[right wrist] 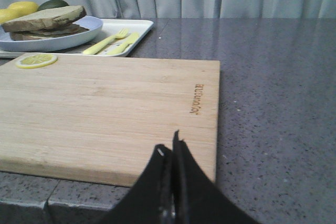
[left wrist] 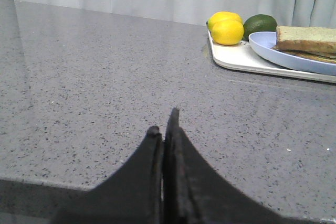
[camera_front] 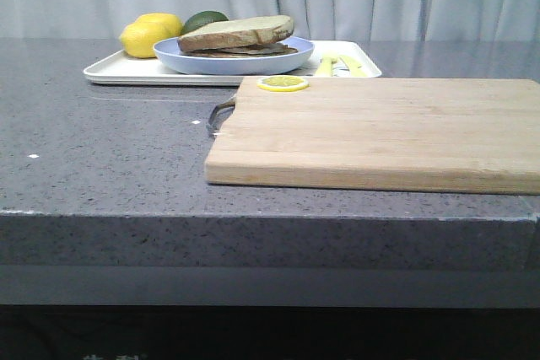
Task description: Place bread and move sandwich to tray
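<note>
The left gripper point(left wrist: 165, 129) shows in its wrist view as two dark fingers pressed together, with no gap between the tips and nothing held. It hangs low over bare grey speckled countertop point(left wrist: 105, 87), well apart from the food.

The right gripper point(right wrist: 170, 148) looks the same in its own wrist view: fingers closed against each other, holding nothing. It sits at the near edge of a wooden cutting board point(right wrist: 115, 108), close to the board's right side, where a small burned-in logo runs along the wood.

In the front view neither arm is visible. The cutting board point(camera_front: 380, 128) lies at centre right of the countertop point(camera_front: 101, 149), with a dark handle at its left end. A thin round lemon slice point(camera_front: 283, 83) rests on the board's far left corner.

Just beyond the board, the white tray point(camera_front: 114, 71) lies along the far side of the counter. On it stands a pale blue plate point(camera_front: 232, 62). The sandwich point(camera_front: 240, 51) rests on this plate, and the thick slice of bread point(camera_front: 236, 33) lies on top of it, tilted slightly. Its filling cannot be made out.

Two lemons point(camera_front: 150, 34) and a dark green avocado point(camera_front: 205, 18) sit at the tray's far left, just beside the plate. A yellow plastic fork point(right wrist: 106, 41) and knife point(right wrist: 125, 43) lie on the tray's right end.
</note>
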{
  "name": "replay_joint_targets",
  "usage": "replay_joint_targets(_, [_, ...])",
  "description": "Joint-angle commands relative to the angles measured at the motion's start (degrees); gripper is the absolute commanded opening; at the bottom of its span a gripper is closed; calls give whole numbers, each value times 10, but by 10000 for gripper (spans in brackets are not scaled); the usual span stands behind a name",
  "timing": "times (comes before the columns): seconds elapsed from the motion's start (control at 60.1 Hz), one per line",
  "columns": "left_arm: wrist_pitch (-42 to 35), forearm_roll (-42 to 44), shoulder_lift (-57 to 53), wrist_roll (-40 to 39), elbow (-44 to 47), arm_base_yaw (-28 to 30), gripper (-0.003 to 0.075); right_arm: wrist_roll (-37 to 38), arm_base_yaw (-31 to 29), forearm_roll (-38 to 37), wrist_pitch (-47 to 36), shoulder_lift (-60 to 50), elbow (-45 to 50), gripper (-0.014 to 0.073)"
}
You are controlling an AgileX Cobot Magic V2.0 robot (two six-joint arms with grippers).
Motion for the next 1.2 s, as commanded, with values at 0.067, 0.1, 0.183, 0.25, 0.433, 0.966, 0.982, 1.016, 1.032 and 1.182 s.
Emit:
replay_joint_targets(0.067, [-48,-7,-13,-5,6,0,-19,6,-20,-6,-11,-24,0,-77])
replay_joint_targets(0.1, [-48,-7,-13,-5,6,0,-19,6,-24,-6,-7,-25,0,-77])
replay_joint_targets(0.183, [-48,-7,-13,-5,6,0,-19,6,-29,-5,-1,-25,0,-77])
replay_joint_targets(0.25, [-48,-7,-13,-5,6,0,-19,6,-29,-6,-1,-25,0,-77])
replay_joint_targets(0.433, [-48,-7,-13,-5,6,0,-19,6,-29,-6,0,-25,0,-77])
replay_joint_targets(0.966, [-48,-7,-13,-5,6,0,-19,6,-29,-6,0,-25,0,-77])
replay_joint_targets(0.982, [-48,-7,-13,-5,6,0,-19,6,-29,-6,1,-25,0,-77])
replay_joint_targets(1.016, [-48,-7,-13,-5,6,0,-19,6,-29,-6,2,-25,0,-77])
replay_joint_targets(1.032, [-48,-7,-13,-5,6,0,-19,6,-29,-6,2,-25,0,-77])
replay_joint_targets(1.182, [-48,-7,-13,-5,6,0,-19,6,-29,-6,2,-25,0,-77])
